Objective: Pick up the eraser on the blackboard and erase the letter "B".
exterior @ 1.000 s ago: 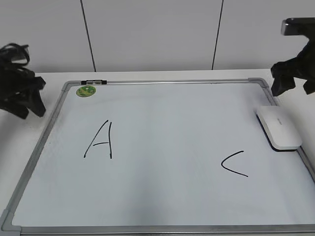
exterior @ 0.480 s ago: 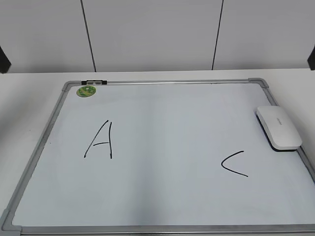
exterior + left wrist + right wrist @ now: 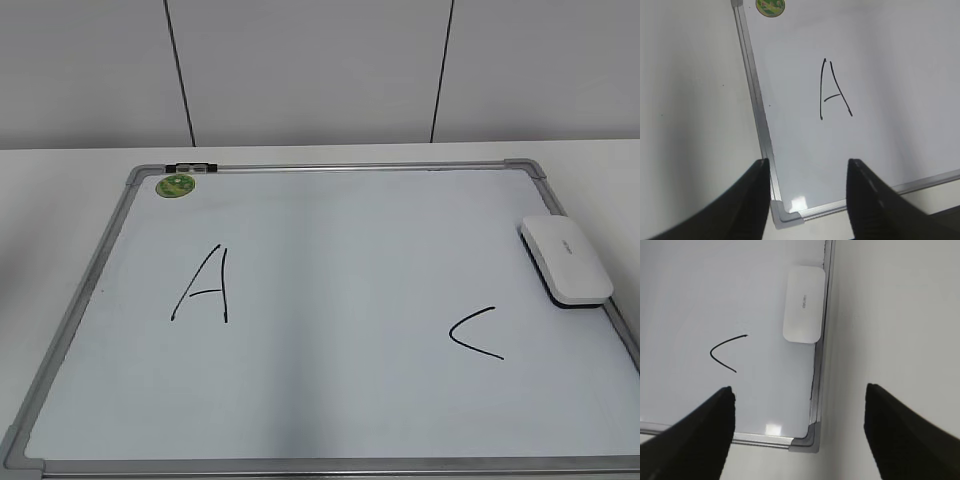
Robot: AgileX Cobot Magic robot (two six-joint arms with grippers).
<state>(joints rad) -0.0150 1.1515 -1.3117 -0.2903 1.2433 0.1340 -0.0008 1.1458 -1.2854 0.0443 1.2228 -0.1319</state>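
White eraser (image 3: 565, 260) lies flat at the blackboard's (image 3: 330, 170) far right edge; no "B" shows between "A" (image 3: 205, 285) and "C" (image 3: 476, 333) (likely erased already). Both my grippers, left (image 3: 807, 200) part open and right (image 3: 800, 435) wide open, hang empty; I'd keep clear.

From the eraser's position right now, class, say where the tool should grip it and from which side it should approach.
Grip the eraser across its two long sides, near the middle, coming from above. It lies flat on the blackboard by the right frame, so only its top and sides are reachable. The right tool, open nearby, probably suits best.
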